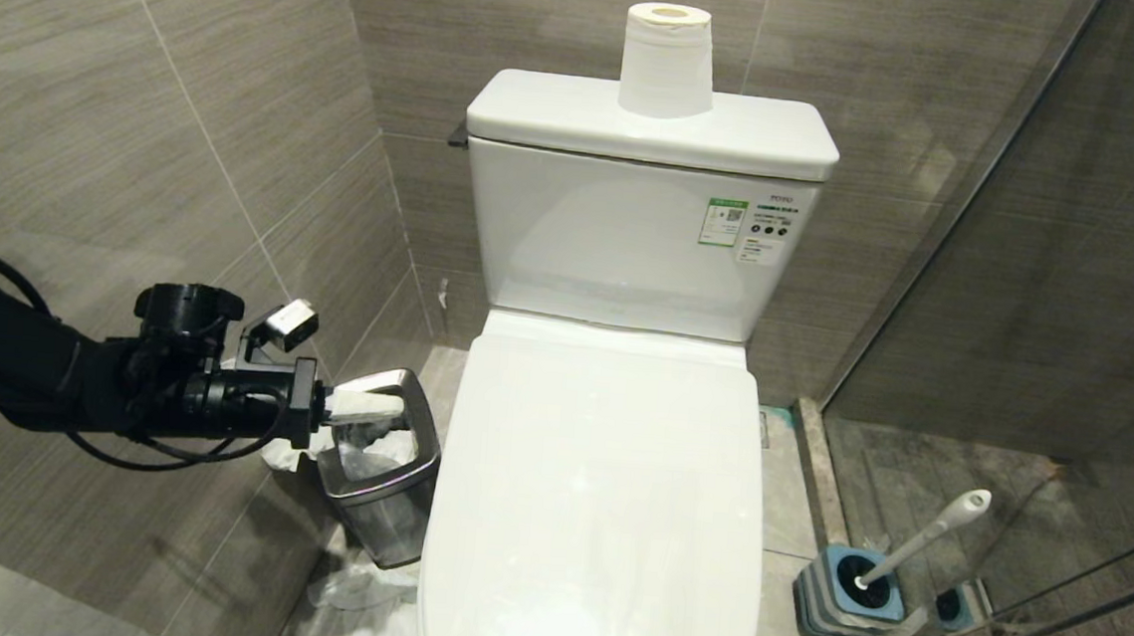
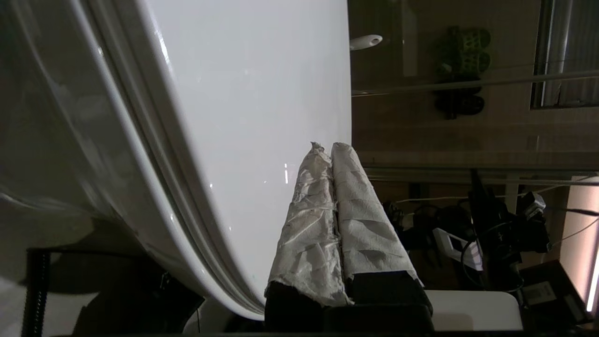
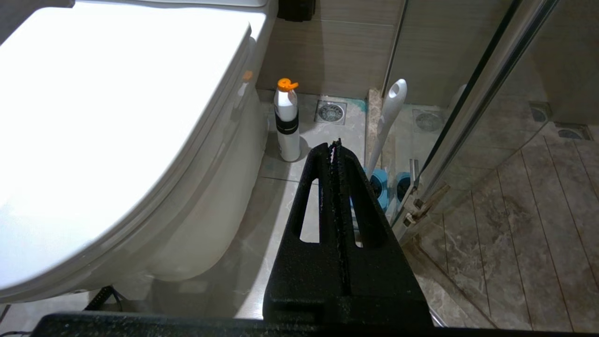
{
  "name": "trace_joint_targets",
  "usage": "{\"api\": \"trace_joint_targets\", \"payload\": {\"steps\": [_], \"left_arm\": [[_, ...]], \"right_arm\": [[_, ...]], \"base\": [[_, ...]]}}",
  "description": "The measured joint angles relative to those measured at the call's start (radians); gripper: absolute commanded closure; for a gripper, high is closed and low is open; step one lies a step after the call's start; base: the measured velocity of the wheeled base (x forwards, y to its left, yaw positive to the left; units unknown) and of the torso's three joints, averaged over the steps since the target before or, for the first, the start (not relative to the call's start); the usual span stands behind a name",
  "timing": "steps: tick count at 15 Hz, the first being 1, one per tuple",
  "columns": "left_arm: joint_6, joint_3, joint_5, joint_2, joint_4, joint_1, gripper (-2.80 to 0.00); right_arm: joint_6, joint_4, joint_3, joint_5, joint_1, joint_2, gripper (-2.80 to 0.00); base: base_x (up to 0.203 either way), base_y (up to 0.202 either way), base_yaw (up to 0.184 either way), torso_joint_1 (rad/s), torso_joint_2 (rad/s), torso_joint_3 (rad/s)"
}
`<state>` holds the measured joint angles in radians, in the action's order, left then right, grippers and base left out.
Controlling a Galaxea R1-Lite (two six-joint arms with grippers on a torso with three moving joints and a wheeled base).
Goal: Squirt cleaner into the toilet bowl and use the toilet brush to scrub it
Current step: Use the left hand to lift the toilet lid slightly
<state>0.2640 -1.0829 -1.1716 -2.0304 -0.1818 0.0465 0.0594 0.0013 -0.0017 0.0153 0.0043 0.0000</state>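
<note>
The toilet bowl (image 1: 604,500) fills the middle of the head view, a large glossy white ceramic form with its smooth oval lid (image 1: 597,460) down flat, so the basin inside is hidden. Behind it stands the boxy white cistern (image 1: 632,243) with a small printed label, and a roll of soft white toilet paper (image 1: 667,61) sits upright on the cistern top.

The left hand (image 1: 366,407) reaches in level from the robot's left, its two fingers (image 2: 323,220) wrapped in crinkled white paper and pressed together with nothing between them. It hangs just beside the lid's left edge, over the mouth of a small waste bin (image 1: 384,505) with a brushed steel rim and a crumpled pale liner. In the left wrist view the wrapped fingertips lie close against the shiny curved lid edge; whether they touch it cannot be told.

The right hand (image 3: 335,145) shows only in its own wrist view: black, rough-textured fingers closed tight on each other, empty, pointing nearly level, only slightly downward, along the toilet's right side.

The toilet brush (image 1: 921,537) stands tilted in its squat square blue-and-grey holder (image 1: 847,592) on the floor at the toilet's right, next to the glass shower partition (image 1: 1078,294). Its slim white-grey handle ends in a rounded tip. A white squeeze bottle with an orange cap (image 3: 287,121) stands upright on the floor, just beside the toilet base. No blue liquid is visible.
</note>
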Motion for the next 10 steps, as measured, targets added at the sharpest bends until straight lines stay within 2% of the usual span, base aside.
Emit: {"api": "trace_joint_targets", "payload": {"steps": [5,6,8,10], "left_arm": [[-0.003,0.002,-0.003,-0.055,0.003,0.017,0.00],[-0.003,0.001,-0.003,-0.064,0.001,0.018,-2.80],[-0.003,-0.010,-0.013,-0.084,-0.001,0.019,-2.80],[-0.002,-0.018,-0.051,-0.102,-0.020,0.019,-2.80]], "right_arm": [[0.000,0.000,0.000,0.000,0.000,0.000,0.00],[0.000,0.000,0.000,0.000,0.000,0.000,0.00],[0.000,0.000,0.000,0.000,0.000,0.000,0.00],[0.000,0.000,0.000,0.000,0.000,0.000,0.00]], "base": [[0.000,0.000,0.000,0.000,0.00,0.000],[0.000,0.000,0.000,0.000,0.00,0.000],[0.000,0.000,0.000,0.000,0.00,0.000],[0.000,0.000,0.000,0.000,0.00,0.000]]}}
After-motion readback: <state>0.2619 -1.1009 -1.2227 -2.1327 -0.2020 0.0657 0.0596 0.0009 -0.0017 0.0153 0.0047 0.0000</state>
